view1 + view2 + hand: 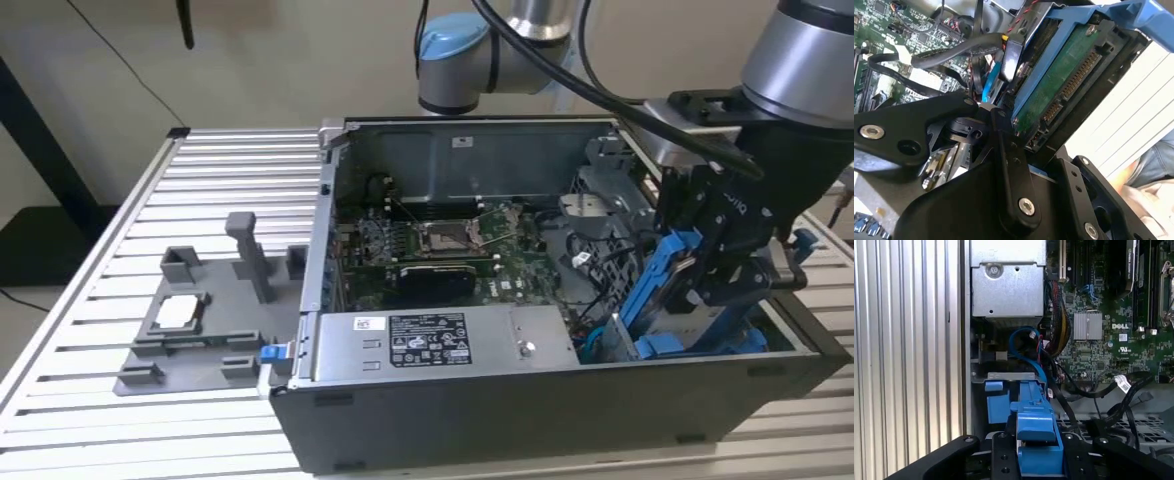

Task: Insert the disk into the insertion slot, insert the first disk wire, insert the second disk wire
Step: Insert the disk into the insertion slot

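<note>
- Disk point(667, 290) and its setting, widest first: a slatted metal table point(107, 250) carries the open computer case point(534, 420), which lies side up so the arm can reach in from above
- Robot arm point(801, 60) comes down over the case corner at the exterior view's right, the corner that holds the insertion slot point(741, 330)
- Power-supply box point(414, 345) fills the near edge, with the motherboard point(447, 240) behind it. The cage is likely approached steeply because of this crowding
- Grey fixture point(200, 320) sits on the table beside the case, well apart from the work
- In the exterior view the disk stands on edge and is tilted, its lower end down at the slot's mouth. It looks part-way in, not seated, and I cannot tell how deep it is
- Gripper point(1038, 457) is pinched on the blue carrier's end, with the claw pressed against both sides
- Black cables point(944, 55) and a blue cable point(1026, 347) lie loose beside the disk
- Connector row point(1079, 75) on the green underside is bare, with no wire plugged in. It sits toward the gripped end, probably so it remains reachable
</note>
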You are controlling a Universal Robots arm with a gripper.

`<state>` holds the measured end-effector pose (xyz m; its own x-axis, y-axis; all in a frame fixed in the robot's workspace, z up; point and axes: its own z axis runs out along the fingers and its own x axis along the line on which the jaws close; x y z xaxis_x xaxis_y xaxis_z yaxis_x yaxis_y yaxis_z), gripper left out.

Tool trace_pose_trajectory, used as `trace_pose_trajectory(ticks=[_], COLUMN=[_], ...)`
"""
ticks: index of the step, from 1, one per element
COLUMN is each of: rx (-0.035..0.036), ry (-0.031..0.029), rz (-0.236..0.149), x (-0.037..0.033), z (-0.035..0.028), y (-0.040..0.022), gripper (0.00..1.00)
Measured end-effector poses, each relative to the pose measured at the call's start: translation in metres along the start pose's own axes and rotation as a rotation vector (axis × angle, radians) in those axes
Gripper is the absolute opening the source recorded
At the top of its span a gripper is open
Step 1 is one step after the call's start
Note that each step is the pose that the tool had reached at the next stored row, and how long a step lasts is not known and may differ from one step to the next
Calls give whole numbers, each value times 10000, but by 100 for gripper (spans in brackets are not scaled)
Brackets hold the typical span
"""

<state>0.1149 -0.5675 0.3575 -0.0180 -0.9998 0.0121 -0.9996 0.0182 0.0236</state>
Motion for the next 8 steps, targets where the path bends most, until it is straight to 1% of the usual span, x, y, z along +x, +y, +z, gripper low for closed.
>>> trace_pose_trajectory(ticks=[7,8], rx=[-1,-1], ry=[-10,-9], rz=[0,0], x=[0,0], z=[2,2], y=[0,0], gripper=[33,34])
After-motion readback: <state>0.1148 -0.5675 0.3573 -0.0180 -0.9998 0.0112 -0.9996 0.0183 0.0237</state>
